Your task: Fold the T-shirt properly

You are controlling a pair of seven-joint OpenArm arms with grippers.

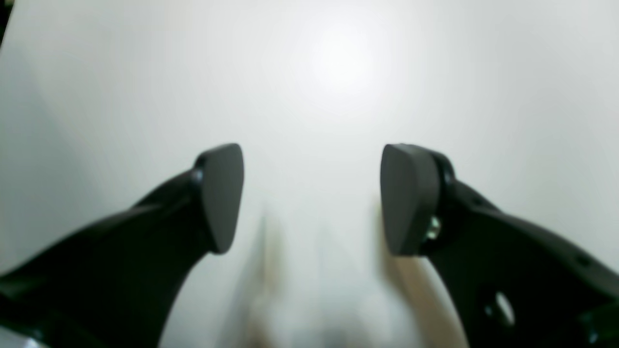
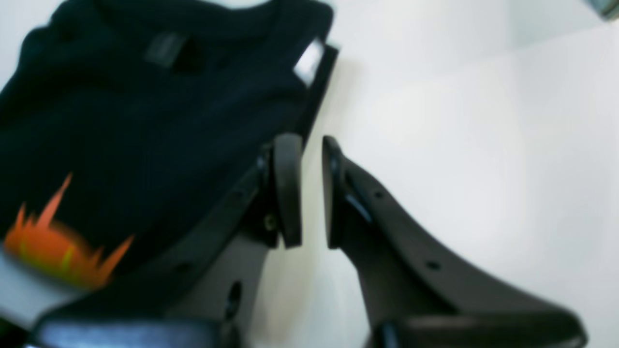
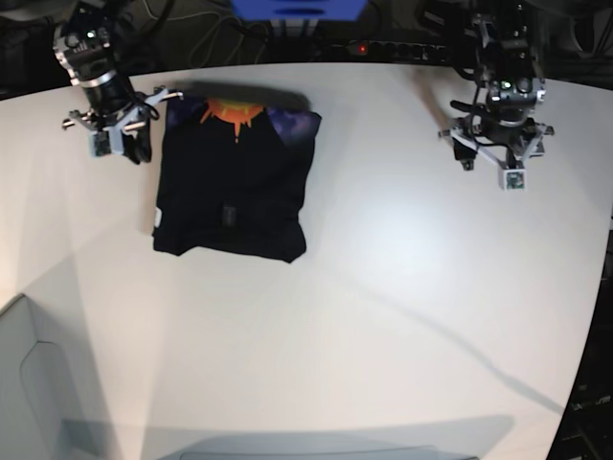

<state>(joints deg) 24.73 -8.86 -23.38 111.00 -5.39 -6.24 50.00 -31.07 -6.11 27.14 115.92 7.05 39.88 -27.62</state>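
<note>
The black T-shirt (image 3: pixel 230 192) lies folded into a rough square on the white table (image 3: pixel 402 287), with its orange sunburst print (image 3: pixel 230 113) at the far edge. In the right wrist view the T-shirt (image 2: pixel 145 121) fills the upper left, showing the orange print (image 2: pixel 53 246) and a small white label (image 2: pixel 308 63). My right gripper (image 2: pixel 312 193) is empty beside the shirt's edge, its pads only a narrow gap apart; in the base view it (image 3: pixel 129 144) sits left of the shirt. My left gripper (image 1: pixel 312 198) is wide open and empty over bare table, far right of the shirt (image 3: pixel 490 163).
A power strip (image 3: pixel 393 48) and cables lie along the table's far edge, with a blue object (image 3: pixel 297 10) behind. A grey panel (image 3: pixel 29 383) stands at the lower left. The table's right edge (image 3: pixel 599 287) curves near the left arm.
</note>
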